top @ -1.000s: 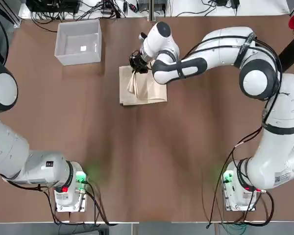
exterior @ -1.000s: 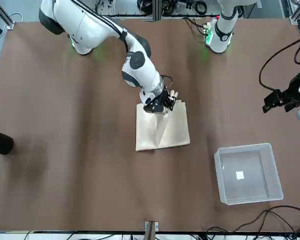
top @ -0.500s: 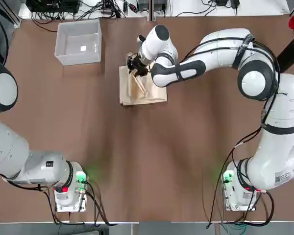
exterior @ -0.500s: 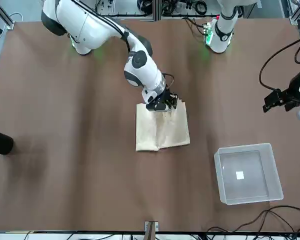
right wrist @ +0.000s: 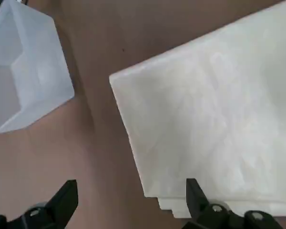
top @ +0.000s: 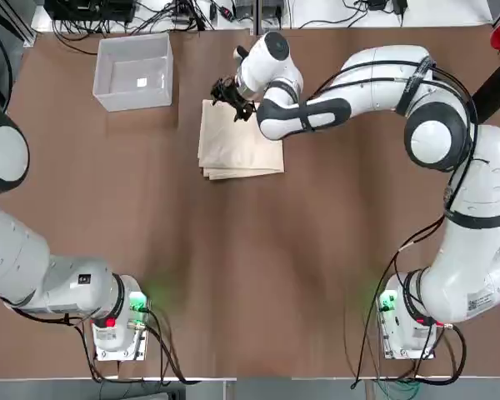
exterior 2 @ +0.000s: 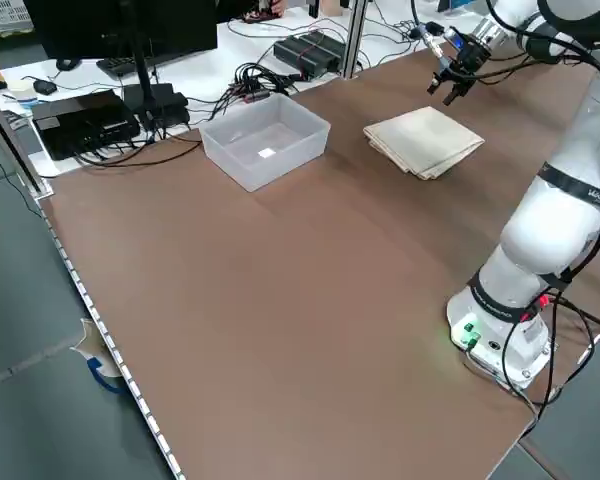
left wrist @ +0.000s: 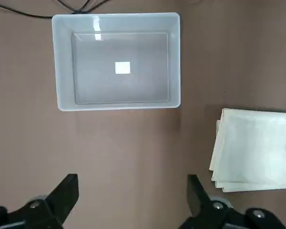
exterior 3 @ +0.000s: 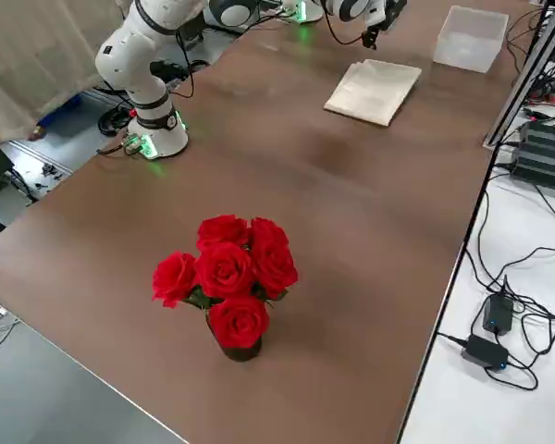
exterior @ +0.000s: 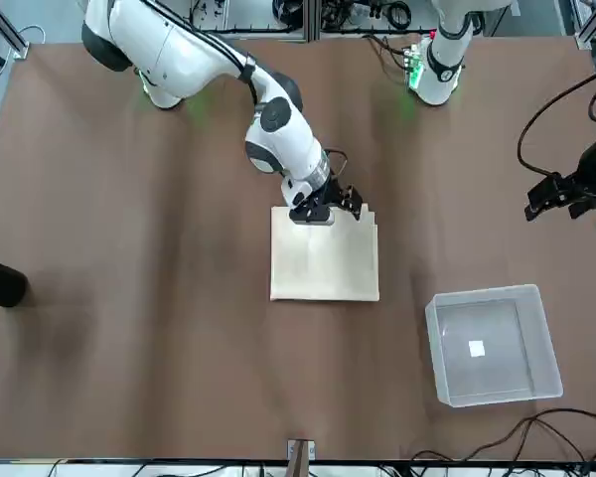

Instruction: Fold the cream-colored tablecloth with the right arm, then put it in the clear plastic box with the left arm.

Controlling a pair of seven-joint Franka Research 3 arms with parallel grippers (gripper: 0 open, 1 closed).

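Note:
The cream-colored tablecloth (top: 237, 143) (exterior: 325, 258) (exterior 2: 425, 140) lies folded in flat layers at the far middle of the table. My right gripper (top: 231, 93) (exterior: 338, 204) hovers open over the cloth's far edge, holding nothing; in its wrist view the right gripper (right wrist: 131, 191) shows wide-apart fingers above the tablecloth (right wrist: 214, 109) with the box (right wrist: 19, 90) beyond. The clear plastic box (top: 133, 100) (exterior: 492, 294) stands empty at the far left. My left gripper (exterior: 556, 194) (left wrist: 132, 183) is open, raised at the table's left side, looking down on the box (left wrist: 117, 105) and tablecloth (left wrist: 257, 148).
A vase of red roses (exterior 3: 227, 282) stands near the table's right side. Cables and electronics (top: 150, 12) line the far edge behind the box. The arm bases (top: 117, 321) (top: 404, 321) sit at the near edge, with bare brown table between them and the cloth.
The right gripper has opened and let go of the lifted cloth flap, which now lies flat. The gripper shifted slightly toward the cloth's far edge. The left arm stayed put.

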